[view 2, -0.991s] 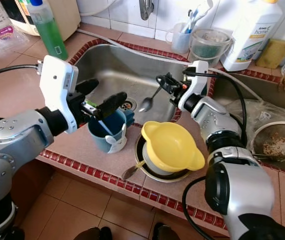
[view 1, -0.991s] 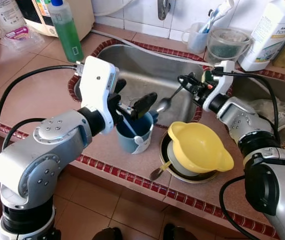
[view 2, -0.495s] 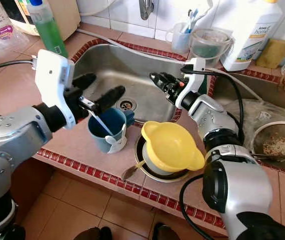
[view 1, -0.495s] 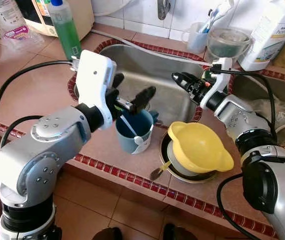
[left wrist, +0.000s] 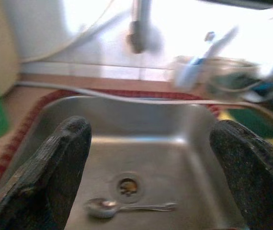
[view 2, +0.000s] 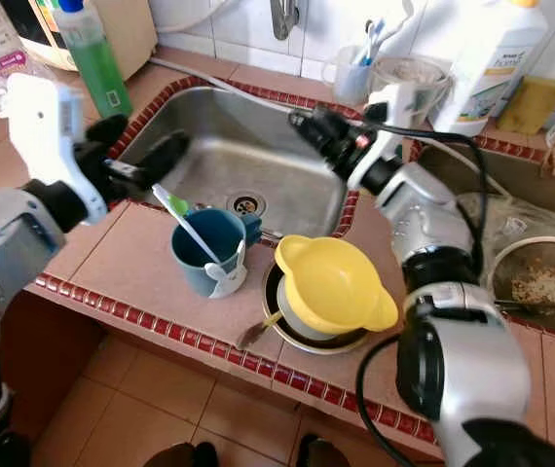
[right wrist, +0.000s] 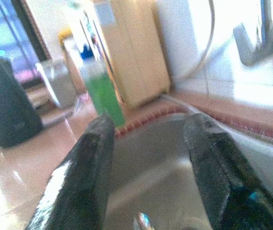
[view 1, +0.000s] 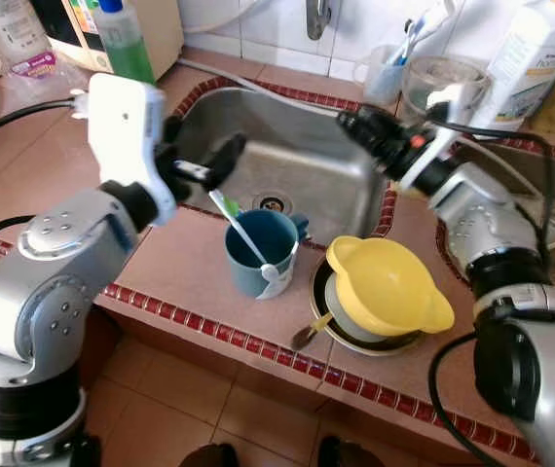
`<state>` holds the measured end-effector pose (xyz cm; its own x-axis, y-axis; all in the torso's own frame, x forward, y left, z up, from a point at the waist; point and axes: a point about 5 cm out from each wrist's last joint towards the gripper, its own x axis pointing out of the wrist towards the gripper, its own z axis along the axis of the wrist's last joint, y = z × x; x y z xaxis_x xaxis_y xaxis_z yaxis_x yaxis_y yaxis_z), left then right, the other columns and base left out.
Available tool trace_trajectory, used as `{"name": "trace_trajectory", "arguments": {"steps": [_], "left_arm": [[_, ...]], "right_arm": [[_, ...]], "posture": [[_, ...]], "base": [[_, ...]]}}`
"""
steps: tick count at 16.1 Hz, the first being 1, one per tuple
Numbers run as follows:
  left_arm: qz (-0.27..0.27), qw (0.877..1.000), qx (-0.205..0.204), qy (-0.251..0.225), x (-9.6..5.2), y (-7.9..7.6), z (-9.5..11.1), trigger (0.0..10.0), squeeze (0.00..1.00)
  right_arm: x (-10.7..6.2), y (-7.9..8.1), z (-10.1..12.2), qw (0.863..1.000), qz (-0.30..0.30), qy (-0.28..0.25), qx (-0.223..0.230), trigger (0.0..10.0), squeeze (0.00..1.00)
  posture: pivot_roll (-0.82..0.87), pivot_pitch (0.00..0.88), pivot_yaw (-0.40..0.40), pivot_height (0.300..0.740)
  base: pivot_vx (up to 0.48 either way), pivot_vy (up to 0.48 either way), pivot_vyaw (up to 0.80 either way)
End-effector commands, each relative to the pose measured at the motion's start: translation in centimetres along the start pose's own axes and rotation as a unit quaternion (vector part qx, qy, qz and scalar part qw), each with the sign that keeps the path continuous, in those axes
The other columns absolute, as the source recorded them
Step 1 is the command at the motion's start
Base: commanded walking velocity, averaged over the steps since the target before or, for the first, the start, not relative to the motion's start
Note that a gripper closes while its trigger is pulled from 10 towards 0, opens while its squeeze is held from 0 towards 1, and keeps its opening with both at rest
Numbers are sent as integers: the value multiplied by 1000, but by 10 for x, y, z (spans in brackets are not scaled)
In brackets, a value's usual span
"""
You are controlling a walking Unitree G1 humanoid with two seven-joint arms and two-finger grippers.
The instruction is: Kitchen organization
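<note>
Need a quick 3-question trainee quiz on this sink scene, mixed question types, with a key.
1. Where does the metal spoon lie?
A) on the floor of the sink, by the drain
B) standing in a mug
C) clamped in a gripper
2. True or false: the yellow bowl sits inside the sink.
3. In one word, how do the fingers of the left gripper stand?

Key: 1 A; 2 false, it rests on the counter edge beside the sink; 3 open.
</note>
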<state>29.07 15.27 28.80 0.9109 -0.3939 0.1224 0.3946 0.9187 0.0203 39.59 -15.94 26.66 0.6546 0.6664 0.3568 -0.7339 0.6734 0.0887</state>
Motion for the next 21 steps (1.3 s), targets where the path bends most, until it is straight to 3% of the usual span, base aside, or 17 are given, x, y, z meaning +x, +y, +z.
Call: {"name": "trace_trajectory", "arguments": {"steps": [1, 4, 6, 7, 9, 11, 13, 17, 21], "left_arm": [[28, 1000, 4, 1, -2, 9, -3, 10000, 0], [59, 998, 7, 23, -8, 20, -17, 10000, 0], [72, 997, 6, 28, -11, 21, -25, 10000, 0], [75, 997, -24, 6, -8, 20, -23, 10000, 0], [70, 996, -45, -13, -6, 18, -19, 10000, 0], [58, 990, -105, -72, 1, 6, -6, 10000, 0], [41, 988, -123, -83, 2, -4, -5, 10000, 0], [38, 984, -160, -69, -3, -33, -25, 10000, 0], [56, 988, -145, -20, -5, -41, -47, 10000, 0]], "right_arm": [[0, 2, 13, 999, 8, -31, -14, 10000, 0], [-6, 14, 29, 996, 12, -65, -63, 10000, 0], [-14, 26, 22, 993, 15, -56, -103, 10000, 0], [-22, 34, 17, 993, 18, -58, -96, 10000, 0], [-26, 39, 13, 994, 16, -55, -96, 10000, 0], [-35, 48, 9, 994, 0, -58, -88, 10000, 0], [-39, 54, 8, 995, -5, -58, -87, 10000, 0], [-55, 76, 6, 995, 8, -48, -88, 10000, 0], [-77, 95, 9, 995, 60, -22, -74, 10000, 0]], "posture": [[-44, 166, -8, 740], [-69, 130, -6, 740], [-76, 113, -6, 740], [-78, 104, -8, 740], [-81, 99, -7, 740], [-103, 68, 5, 740], [-107, 65, 6, 740], [-117, 55, 8, 740], [-130, 55, 14, 740]], "base": [[0, 0, 0], [0, 0, 0], [0, 0, 0], [0, 0, 0], [0, 0, 0], [0, 0, 0], [0, 0, 0], [0, 0, 0], [0, 0, 0]]}}
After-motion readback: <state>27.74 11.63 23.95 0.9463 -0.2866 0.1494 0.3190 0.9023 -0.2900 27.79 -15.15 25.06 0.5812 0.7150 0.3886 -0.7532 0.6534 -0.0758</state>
